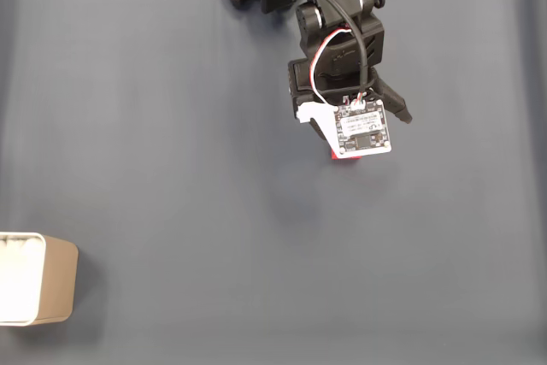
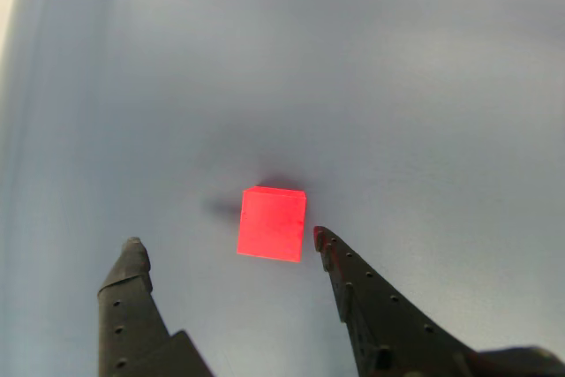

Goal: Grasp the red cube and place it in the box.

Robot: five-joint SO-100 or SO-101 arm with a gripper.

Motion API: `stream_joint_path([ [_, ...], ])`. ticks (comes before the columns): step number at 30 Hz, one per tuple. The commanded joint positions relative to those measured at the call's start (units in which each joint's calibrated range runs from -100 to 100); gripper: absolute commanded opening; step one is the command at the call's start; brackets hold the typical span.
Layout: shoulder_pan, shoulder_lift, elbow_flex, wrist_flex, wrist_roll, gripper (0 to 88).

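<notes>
Red cube [image 2: 273, 223] sits on the grey cloth just ahead of my gripper [image 2: 225, 240], between the spread fingers but nearer the right one [image 2: 328, 247], almost touching. I'd shift slightly right before closing. Box [image 1: 51, 284] waits far left.
</notes>
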Motion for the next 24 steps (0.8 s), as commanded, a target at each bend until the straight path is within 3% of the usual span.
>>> stream_joint_path([
  [1,-0.27,0.27,-1.23,-1.25,-0.15,42.6],
  [24,-0.63,5.99,-2.42,-4.28,-0.68,42.0],
])
